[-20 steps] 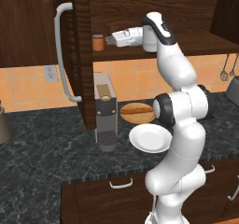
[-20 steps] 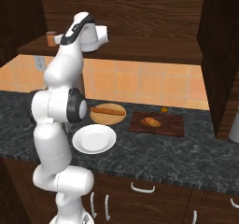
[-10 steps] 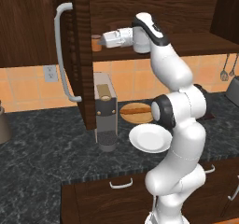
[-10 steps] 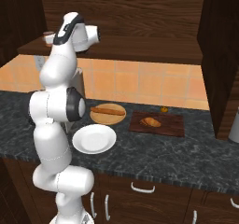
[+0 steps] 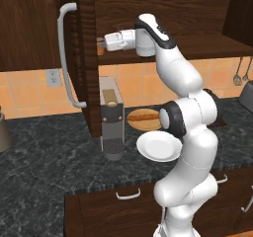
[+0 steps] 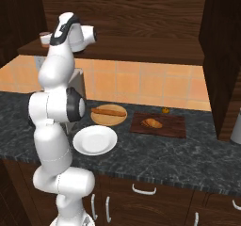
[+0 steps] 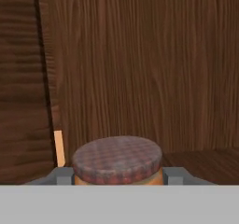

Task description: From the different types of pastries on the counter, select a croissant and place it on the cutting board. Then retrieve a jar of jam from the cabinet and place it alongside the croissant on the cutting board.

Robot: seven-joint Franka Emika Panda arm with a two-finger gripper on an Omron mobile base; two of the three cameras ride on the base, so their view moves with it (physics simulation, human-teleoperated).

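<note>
**Tool closes on the jam jar inside the cabinet**

Tool point(image 5: 102, 45) now pinches the jar point(image 7: 117, 161), where a second ago we had it spread wide and just short of the jar. In the hand view the checked lid sits low in the middle of the frame with a grey fingertip point(image 7: 173, 175) pressed at each side. In the left base view the jar is a small orange patch at upper centre, just past the open cabinet door point(image 5: 84, 58), with our arm stretched in from the right to reach it.

We judge this the grasp that starts the second half of the job. The croissant point(image 6: 152, 123) already lies on the board point(image 6: 159, 125), right of centre in the right base view, on the desk point(image 6: 197, 149). What remains for us is to lift the jar off the shelf, back out past the door, and set it on the bare part of the board beside the croissant.
</note>
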